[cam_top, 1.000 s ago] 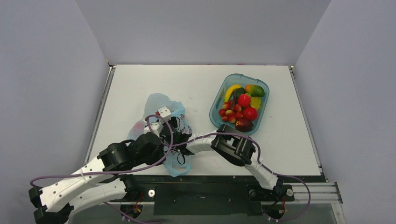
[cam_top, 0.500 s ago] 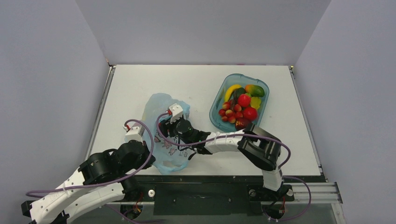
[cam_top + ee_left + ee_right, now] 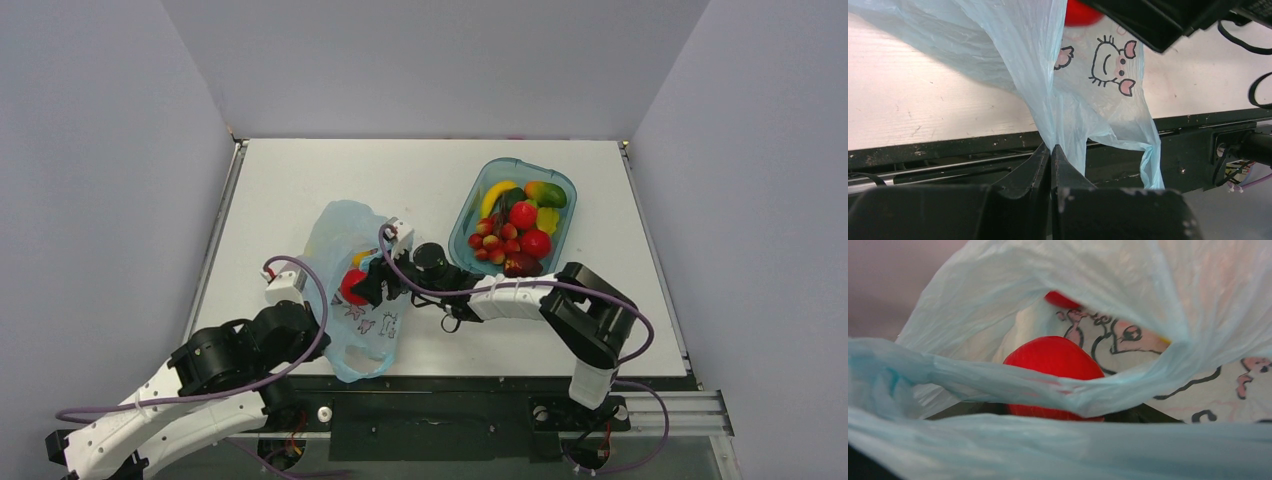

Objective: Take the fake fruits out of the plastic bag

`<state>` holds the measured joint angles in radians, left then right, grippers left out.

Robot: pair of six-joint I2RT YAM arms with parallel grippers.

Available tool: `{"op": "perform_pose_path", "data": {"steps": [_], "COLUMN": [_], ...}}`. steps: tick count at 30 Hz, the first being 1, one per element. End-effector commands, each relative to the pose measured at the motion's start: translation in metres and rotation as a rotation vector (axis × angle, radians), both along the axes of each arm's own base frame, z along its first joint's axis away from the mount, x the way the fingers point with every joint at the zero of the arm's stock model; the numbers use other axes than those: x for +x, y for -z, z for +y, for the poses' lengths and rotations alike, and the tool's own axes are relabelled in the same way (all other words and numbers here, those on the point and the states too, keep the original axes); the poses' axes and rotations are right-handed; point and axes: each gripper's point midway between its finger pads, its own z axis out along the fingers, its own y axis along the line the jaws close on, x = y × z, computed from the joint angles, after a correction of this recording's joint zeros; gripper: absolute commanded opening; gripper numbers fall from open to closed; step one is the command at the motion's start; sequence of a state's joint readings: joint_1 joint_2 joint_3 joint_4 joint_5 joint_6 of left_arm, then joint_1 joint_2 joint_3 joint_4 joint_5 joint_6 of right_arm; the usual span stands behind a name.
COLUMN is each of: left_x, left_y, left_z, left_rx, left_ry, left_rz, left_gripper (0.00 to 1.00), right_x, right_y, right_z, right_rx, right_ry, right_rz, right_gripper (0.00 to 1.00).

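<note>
Top external: right pincer (image 3: 365, 285) reaches left into plastic bag (image 3: 335, 225) mouth and looks clamped on red apple (image 3: 351, 287), bag film draped over it. Left pincer (image 3: 1050, 152) pinched together on bag's near edge. Apple hard, glossy, light, likely slippery; grip across widest part. Bag floppy, mid-left on table (image 3: 300, 170).

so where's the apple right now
Top view, left of centre: the apple sits at the tip of the right gripper, among the folds of the bag.

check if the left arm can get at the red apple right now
Probably not: the left claw is shut on the plastic bag, and the right claw sits right at the red apple.
</note>
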<state>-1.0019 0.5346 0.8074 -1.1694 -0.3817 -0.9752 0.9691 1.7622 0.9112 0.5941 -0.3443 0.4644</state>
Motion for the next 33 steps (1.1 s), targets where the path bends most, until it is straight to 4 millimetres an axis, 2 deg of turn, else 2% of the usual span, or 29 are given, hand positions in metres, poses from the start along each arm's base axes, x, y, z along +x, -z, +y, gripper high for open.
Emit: {"op": "perform_pose_path", "data": {"steps": [1,4,9,11,12,13,14,15,21,24,27,30,33], "left_x": [0.01,0.013,0.017,0.016,0.016,0.016,0.016,0.015,0.016,0.019,0.021,0.02,0.02], "left_y": [-0.018,-0.018,-0.015,-0.014,-0.016,-0.016,-0.018,-0.019,-0.029,-0.026,-0.024,-0.024,-0.026], "left_z": [-0.007,-0.004,-0.002,-0.002,-0.003,-0.003,-0.003,-0.004,-0.006,-0.007,-0.008,-0.008,-0.006], "left_rx": [0.006,0.046,0.082,0.073,0.063,0.06,0.054,0.047,0.065,0.102,0.116,0.106,0.09], "left_ry": [0.03,0.031,0.028,0.029,0.031,0.032,0.039,0.049,0.089,0.094,0.092,0.093,0.079], "left_rz": [-0.056,-0.067,-0.069,-0.071,-0.077,-0.08,-0.088,-0.087,-0.104,-0.101,-0.096,-0.098,-0.108], "left_gripper": [0.0,0.0,0.0,0.0,0.0,0.0,0.0,0.0,0.0,0.0,0.0,0.0,0.0], "right_x": [-0.039,-0.05,-0.06,-0.062,-0.062,-0.062,-0.06,-0.061,-0.039,-0.032,-0.009,0.009,0.031], "right_y": [-0.051,-0.051,-0.036,-0.047,-0.045,-0.055,-0.052,-0.06,-0.081,-0.093,-0.103,-0.116,-0.117], "right_z": [-0.008,-0.025,-0.057,-0.074,-0.082,-0.091,-0.101,-0.112,-0.181,-0.206,-0.243,-0.268,-0.296], "right_rx": [0.113,0.087,-0.016,-0.022,-0.046,-0.035,-0.068,-0.075,-0.139,-0.123,-0.142,-0.156,-0.215], "right_ry": [-0.146,-0.146,-0.111,-0.087,-0.067,-0.046,-0.017,0.001,0.255,0.357,0.572,0.704,0.861], "right_rz": [0.001,0.019,0.009,-0.029,-0.036,-0.057,-0.063,-0.089,-0.196,-0.222,-0.239,-0.253,-0.258], "right_gripper": [0.0,0.0,0.0,0.0,0.0,0.0,0.0,0.0,0.0,0.0,0.0,0.0,0.0]}}
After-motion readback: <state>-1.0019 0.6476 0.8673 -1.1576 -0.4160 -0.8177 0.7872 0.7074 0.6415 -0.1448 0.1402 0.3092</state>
